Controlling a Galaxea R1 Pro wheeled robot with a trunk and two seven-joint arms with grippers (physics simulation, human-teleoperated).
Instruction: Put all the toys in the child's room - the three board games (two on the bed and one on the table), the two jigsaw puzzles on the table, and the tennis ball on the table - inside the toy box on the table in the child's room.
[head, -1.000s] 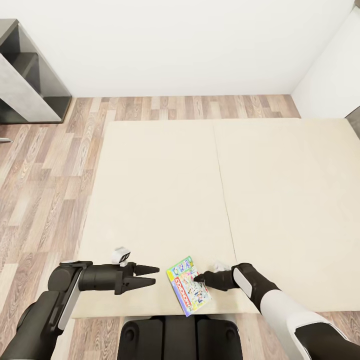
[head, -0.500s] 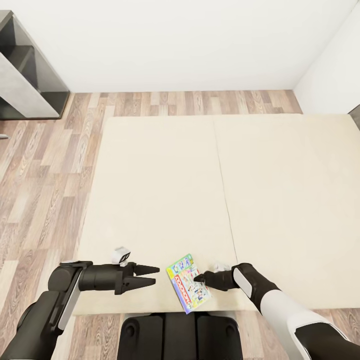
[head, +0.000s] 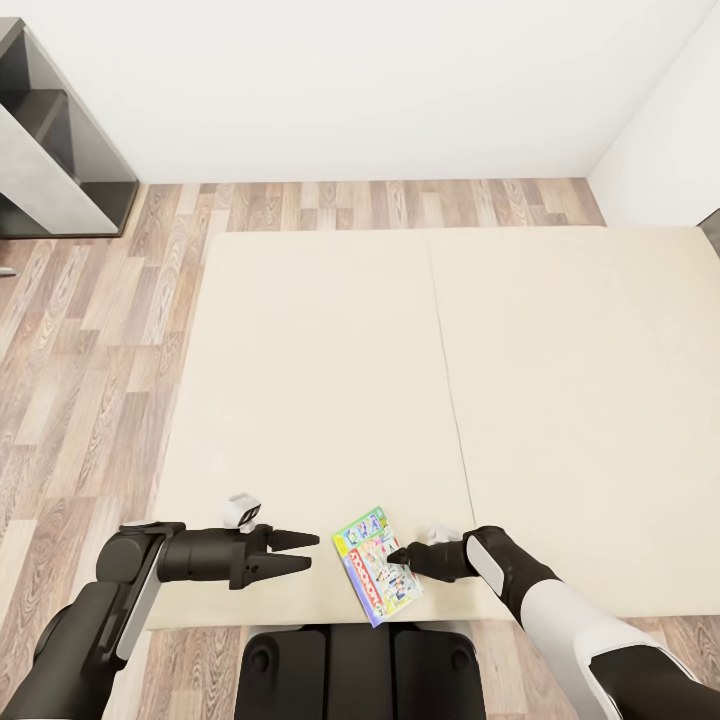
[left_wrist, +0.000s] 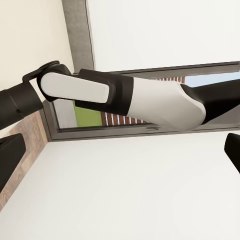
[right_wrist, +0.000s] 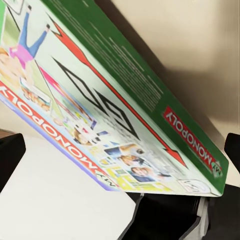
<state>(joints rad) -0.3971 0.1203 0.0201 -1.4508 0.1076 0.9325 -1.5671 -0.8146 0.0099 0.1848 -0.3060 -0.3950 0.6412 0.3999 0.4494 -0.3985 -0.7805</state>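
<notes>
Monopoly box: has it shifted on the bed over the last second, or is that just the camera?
No. The Monopoly box keeps its place beside the mattress seam and near edge, against the right gripper; the whole view shifted.

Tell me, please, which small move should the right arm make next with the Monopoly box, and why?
Probably move a little further left over it, to get it between the fingers. The right gripper is wide open at the Monopoly box's edge, not yet clasping it, low over the bed; the left gripper is open nearby.

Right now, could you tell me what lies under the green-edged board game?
The beige bed mattress lies beneath the board game, near its front edge. The right gripper meets the game's right side. What its underside touches is covered by the box itself.
</notes>
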